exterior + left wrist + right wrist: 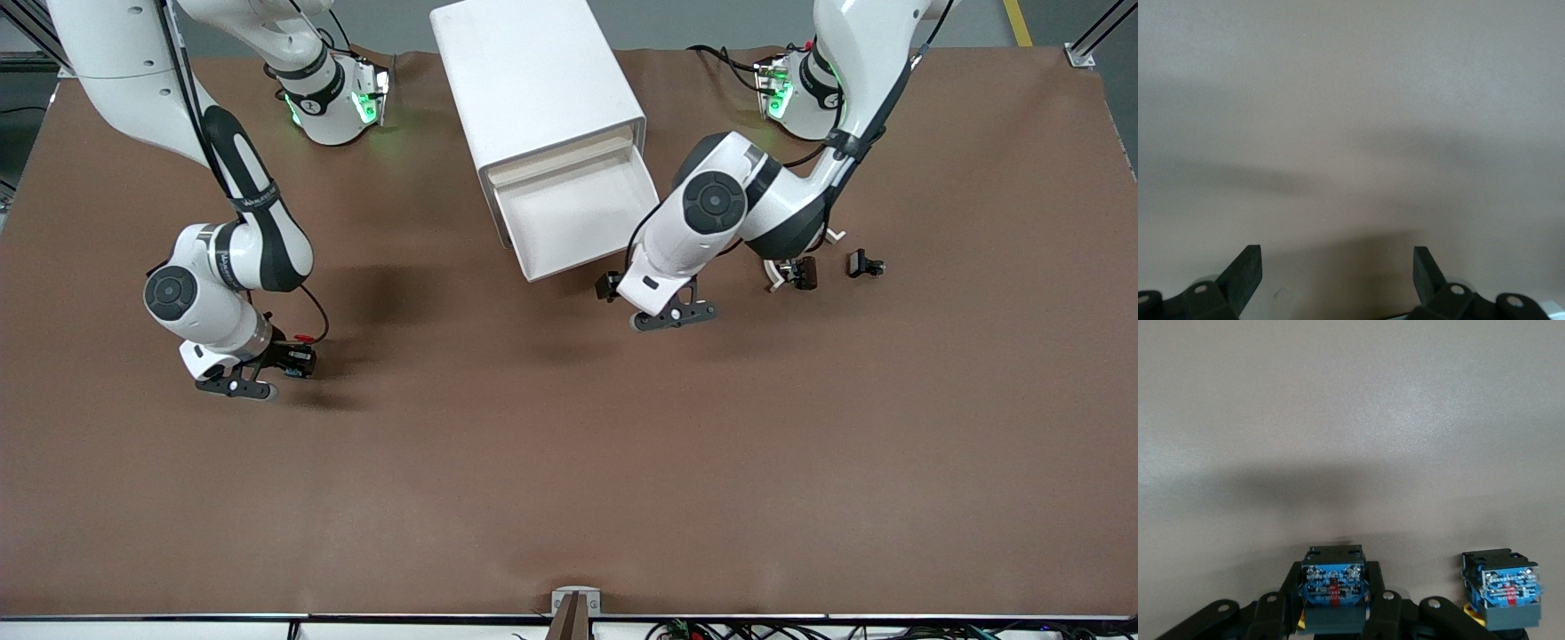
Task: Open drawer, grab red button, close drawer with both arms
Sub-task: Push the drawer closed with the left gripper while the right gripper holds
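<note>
Right gripper (pixel 1335 603) clamped on button (pixel 1333 583); second button (pixel 1501 587) just beside, mix-up or knock risk. Left gripper (pixel 1337 261) wide open over table by open drawer (pixel 578 222); off-centre push could skid cabinet (pixel 533 80).

Front cam: high, at table (pixel 569 462) edge across from robot bases, looking down; covers most of table. Left wrist cam: close, raised over table (pixel 1351 133), own left hand (pixel 1338 273) at frame edge, bare surface only. Right wrist cam: close, same framing, right hand (pixel 1335 603) in shot. Overlap: front view contains both wrist patches; wrist views share nothing.
</note>
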Controlling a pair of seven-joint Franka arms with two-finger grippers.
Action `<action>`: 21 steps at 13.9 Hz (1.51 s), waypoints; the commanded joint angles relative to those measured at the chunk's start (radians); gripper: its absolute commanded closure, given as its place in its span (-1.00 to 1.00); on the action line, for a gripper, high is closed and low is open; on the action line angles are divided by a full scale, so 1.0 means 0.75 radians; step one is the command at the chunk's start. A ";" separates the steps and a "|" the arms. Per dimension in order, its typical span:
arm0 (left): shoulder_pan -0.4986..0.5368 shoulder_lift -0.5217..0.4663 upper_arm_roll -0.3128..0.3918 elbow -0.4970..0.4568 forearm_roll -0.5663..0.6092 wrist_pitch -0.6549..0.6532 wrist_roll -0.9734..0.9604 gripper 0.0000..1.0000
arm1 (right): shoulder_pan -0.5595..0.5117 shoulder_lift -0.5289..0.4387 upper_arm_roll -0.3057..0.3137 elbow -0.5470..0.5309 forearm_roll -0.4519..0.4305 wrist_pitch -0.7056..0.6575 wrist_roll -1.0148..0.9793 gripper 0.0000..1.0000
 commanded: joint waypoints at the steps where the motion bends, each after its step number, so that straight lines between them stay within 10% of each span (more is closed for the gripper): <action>1: -0.054 0.046 0.002 0.037 0.061 -0.003 -0.124 -1.00 | -0.014 -0.020 0.017 -0.073 0.017 0.096 -0.022 1.00; 15: -0.238 0.122 -0.008 0.074 0.018 -0.087 -0.435 -1.00 | -0.021 -0.015 0.017 -0.086 0.017 0.088 -0.053 0.99; 17: -0.256 0.132 -0.012 0.078 -0.074 -0.087 -0.464 -1.00 | -0.018 -0.015 0.017 -0.081 0.017 0.084 -0.053 -0.99; 21: -0.269 0.134 -0.016 0.082 -0.283 -0.132 -0.464 -1.00 | -0.023 -0.022 0.017 -0.051 0.015 0.080 -0.057 -1.00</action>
